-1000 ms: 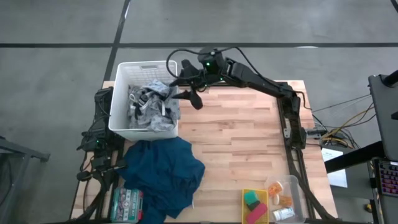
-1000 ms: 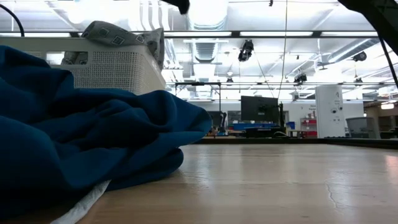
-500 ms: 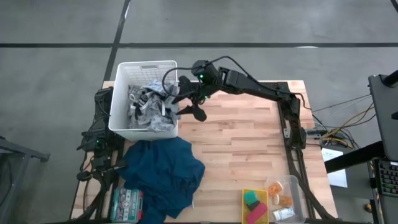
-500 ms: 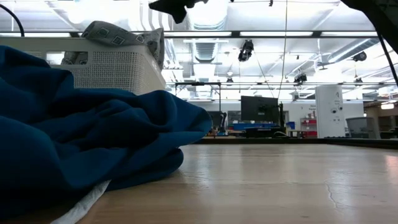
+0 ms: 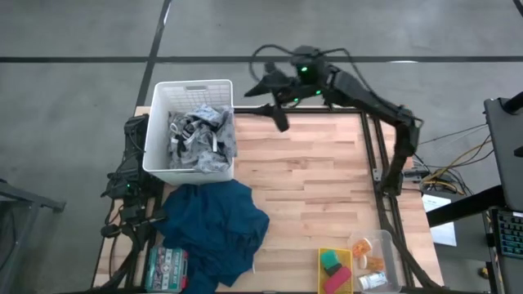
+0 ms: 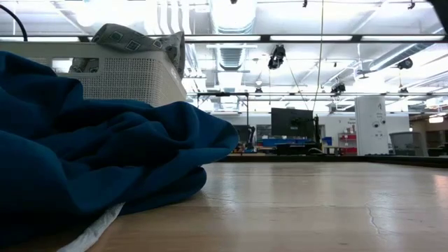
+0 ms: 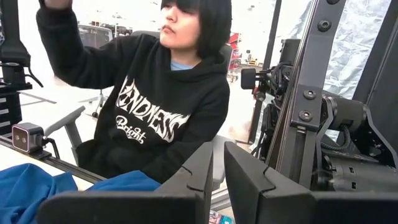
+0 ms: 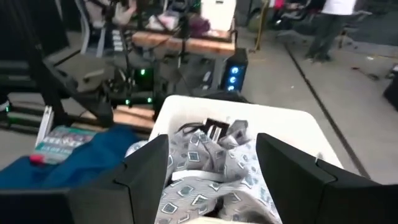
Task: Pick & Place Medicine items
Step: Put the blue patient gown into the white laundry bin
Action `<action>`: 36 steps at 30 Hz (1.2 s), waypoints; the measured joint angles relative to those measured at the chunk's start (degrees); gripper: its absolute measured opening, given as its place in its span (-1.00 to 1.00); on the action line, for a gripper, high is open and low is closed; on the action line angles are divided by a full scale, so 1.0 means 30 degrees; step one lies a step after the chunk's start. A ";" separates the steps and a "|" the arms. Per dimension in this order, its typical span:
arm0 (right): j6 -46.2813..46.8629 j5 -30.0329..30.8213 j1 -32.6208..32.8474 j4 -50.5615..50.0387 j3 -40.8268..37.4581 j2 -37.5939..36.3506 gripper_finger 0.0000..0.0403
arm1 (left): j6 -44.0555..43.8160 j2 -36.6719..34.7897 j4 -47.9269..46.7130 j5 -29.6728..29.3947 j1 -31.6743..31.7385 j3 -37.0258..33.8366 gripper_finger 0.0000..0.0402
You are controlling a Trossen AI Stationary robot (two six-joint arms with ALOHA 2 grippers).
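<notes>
1. A light wooden table stands on a grey floor. On it sit a white basket holding grey patterned cloth, a crumpled blue cloth, and a flat green-and-white box at the near left corner.
2. Behind the table is a bright workshop with ceiling lights; a person in a black hoodie sits near the left arm.
3. The right gripper is raised near the table's far edge, just beside the basket, fingers spread and empty.
4. The left gripper is parked at the table's left side, fingers nearly together, grasping nothing.
5. The medicine items lie in a clear tray at the near right corner: orange pieces and a small white carton, its long axis running left to right.
</notes>
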 joint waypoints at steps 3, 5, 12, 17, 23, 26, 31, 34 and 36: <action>0.0335 0.0879 -0.0125 0.0572 -0.1322 -0.1451 0.18 | 0.0000 0.0000 -0.0001 0.0000 0.0005 -0.0002 -0.77; 0.0470 0.2330 -0.0123 0.1101 -0.2664 -0.2572 0.18 | 0.0000 0.0000 -0.0001 -0.0003 0.0003 -0.0003 -0.77; 0.1317 0.4477 -0.0069 0.4634 -1.0048 -0.6703 0.18 | 0.0000 0.0000 0.0002 0.0000 0.0006 -0.0007 -0.77; 0.2459 0.4469 -0.0062 0.9173 -1.5520 -0.9736 0.18 | 0.0000 0.0000 -0.0001 0.0000 0.0006 -0.0007 -0.77; 0.2776 0.6673 -0.0050 1.1332 -1.9561 -1.3897 0.18 | 0.0000 0.0000 0.0001 -0.0004 0.0005 -0.0005 -0.77; 0.3421 0.7755 -0.0001 1.1353 -2.1484 -1.6037 0.18 | 0.0000 0.0000 -0.0001 -0.0005 0.0002 -0.0003 -0.77; 0.4497 0.7968 0.0035 1.1506 -2.4452 -1.9012 0.18 | 0.0000 0.0007 0.0000 -0.0006 0.0005 -0.0001 -0.77; 0.5168 0.7982 0.0065 1.2478 -2.6189 -2.0380 0.18 | 0.0000 0.0007 0.0005 -0.0005 0.0002 -0.0001 -0.77; 0.5264 0.8031 0.0129 1.3679 -2.7430 -2.1064 0.18 | 0.0000 0.0007 -0.0001 0.0000 -0.0001 -0.0007 -0.77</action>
